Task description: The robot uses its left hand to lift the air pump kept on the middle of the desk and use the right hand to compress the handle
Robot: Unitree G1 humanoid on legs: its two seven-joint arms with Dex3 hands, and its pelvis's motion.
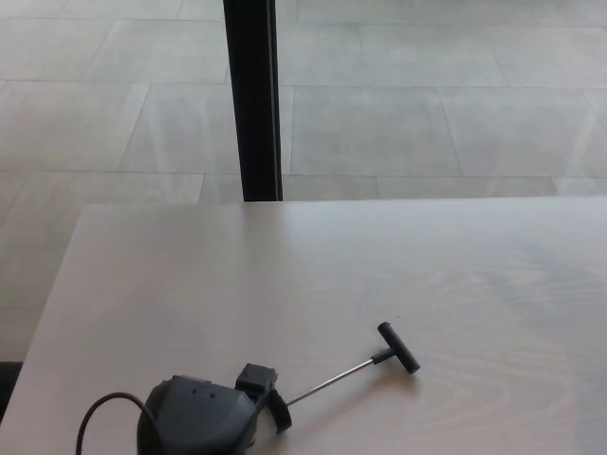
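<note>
My left hand point(197, 424) shows at the bottom edge of the head view, left of centre, and it is shut on the air pump's barrel, which it mostly hides. Only the pump's black end cap point(277, 409) peeks out by the fingers. A thin metal rod point(332, 381) runs out of it, slanting up and to the right, and ends in a black T-handle point(398, 348) over the pale desk point(285, 275). The rod looks fully drawn out. No part of my right hand shows.
A black cable point(100, 417) loops out from the left hand's wrist. Beyond the desk's far edge stands a black post point(251, 95) on a tiled floor point(427, 114). The desk's left edge runs diagonally close to the hand.
</note>
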